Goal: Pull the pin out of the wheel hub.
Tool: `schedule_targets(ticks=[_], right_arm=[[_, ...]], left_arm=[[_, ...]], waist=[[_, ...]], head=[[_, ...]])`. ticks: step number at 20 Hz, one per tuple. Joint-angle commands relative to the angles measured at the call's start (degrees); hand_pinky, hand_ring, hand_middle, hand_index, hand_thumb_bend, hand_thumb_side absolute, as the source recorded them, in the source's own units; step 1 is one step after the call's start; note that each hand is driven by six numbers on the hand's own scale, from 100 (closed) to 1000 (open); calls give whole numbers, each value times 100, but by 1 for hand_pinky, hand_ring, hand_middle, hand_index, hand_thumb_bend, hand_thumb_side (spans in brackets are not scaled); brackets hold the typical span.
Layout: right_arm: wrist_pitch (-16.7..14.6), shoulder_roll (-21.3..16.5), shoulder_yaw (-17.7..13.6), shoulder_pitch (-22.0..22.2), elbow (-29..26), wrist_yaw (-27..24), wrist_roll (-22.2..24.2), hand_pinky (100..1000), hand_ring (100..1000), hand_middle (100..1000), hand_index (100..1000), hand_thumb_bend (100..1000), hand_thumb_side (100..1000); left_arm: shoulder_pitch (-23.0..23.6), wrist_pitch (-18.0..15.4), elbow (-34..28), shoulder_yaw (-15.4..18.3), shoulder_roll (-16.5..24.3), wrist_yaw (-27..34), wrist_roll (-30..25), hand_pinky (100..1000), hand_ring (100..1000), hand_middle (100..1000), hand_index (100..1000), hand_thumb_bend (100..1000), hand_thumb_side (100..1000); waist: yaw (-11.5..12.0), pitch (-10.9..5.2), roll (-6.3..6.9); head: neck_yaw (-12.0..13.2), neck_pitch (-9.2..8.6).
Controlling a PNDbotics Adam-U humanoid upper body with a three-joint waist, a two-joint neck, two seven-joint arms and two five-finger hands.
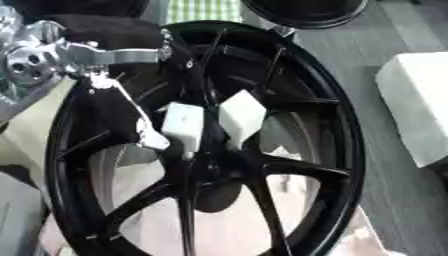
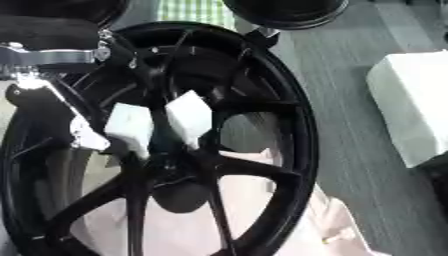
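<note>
L hand (image 1: 188,125) reaches in from upper left over the black wheel (image 1: 341,125), white fingertips pointing down at the hub (image 1: 214,170) just below; can't tell if they pinch the pin. Grey floor to its right, w/ white block (image 1: 420,107).

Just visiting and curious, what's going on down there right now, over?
Left robot hand reaching into the black wheel near its centre, fingers pale. Right robot hand not in sight. Pin itself can't be made out. White box lies clear, over.
</note>
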Motion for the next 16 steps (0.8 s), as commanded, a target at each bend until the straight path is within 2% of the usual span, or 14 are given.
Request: schedule_targets(ticks=[1, 3, 12, 13, 16], right_arm=[[6, -121, -4, -60, -98, -50, 1, 854, 757, 616, 767, 114, 370], [7, -123, -5, -59, -99, -52, -2, 854, 757, 616, 767, 114, 370], [10, -126, -6, -57, -99, -60, -17, 854, 757, 616, 767, 113, 371], [11, -125, -7, -57, -99, -62, -19, 854, 756, 615, 766, 111, 372], [18, -124, -8, -58, -99, -72, -37, 854, 756, 615, 767, 110, 373]], left_arm=[[-126, 3, -61, 86, 66, 111, 38, 664, 602, 593, 737, 532, 355], [-120, 31, -82, 91, 79, 162, 9, 649, 578, 567, 714, 521, 344], [-104, 29, -78, 93, 95, 48, -223, 650, 585, 575, 717, 520, 341], [-103, 30, -72, 90, 89, 53, -230, 616, 535, 513, 657, 454, 316], [-110, 49, -43, 82, 68, 92, -254, 602, 513, 487, 626, 434, 301]], waist=[[-6, -164, -13], [-6, -165, -13], [-1, -167, -15], [-3, -166, -15], [-4, -166, -15]], head=[[-1, -84], [5, -80], [29, -86], [40, -87], [57, -96]])
